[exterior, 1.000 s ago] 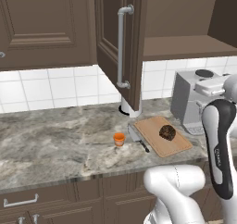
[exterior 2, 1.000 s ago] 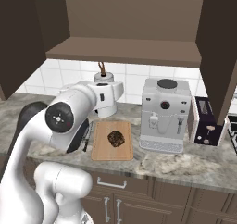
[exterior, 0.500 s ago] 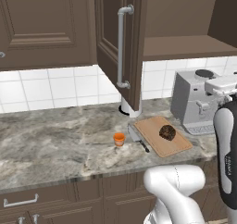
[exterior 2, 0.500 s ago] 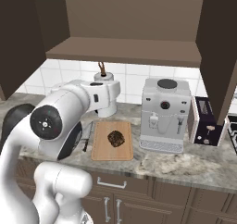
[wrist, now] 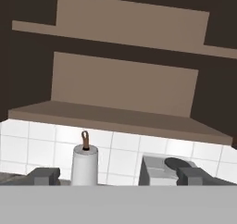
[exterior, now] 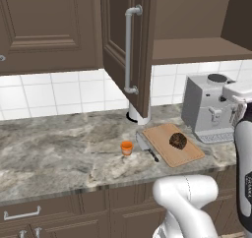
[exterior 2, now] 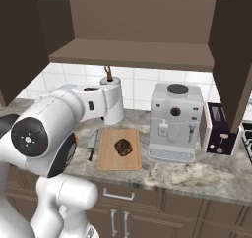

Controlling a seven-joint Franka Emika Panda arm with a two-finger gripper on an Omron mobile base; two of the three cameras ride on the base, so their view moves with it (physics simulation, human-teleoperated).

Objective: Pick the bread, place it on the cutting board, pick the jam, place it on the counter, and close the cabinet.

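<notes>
The dark lumpy bread lies on the light wooden cutting board. Left of the board, the small orange jam stands upright on the marbled counter. The dark cabinet stands open, its door swung out over the counter and its shelf bare. My gripper is open, its fingertips wide apart with nothing between them. It is raised and faces the open cabinet's shelves.
A knife lies beside the board's left edge. A paper towel roll stands at the back wall. A coffee machine sits right of the board, with a toaster beyond it.
My arm has swung: it slid toward the right edge of the left base view and looms larger in the right base view. Bread, jam and cabinet door have not moved.
</notes>
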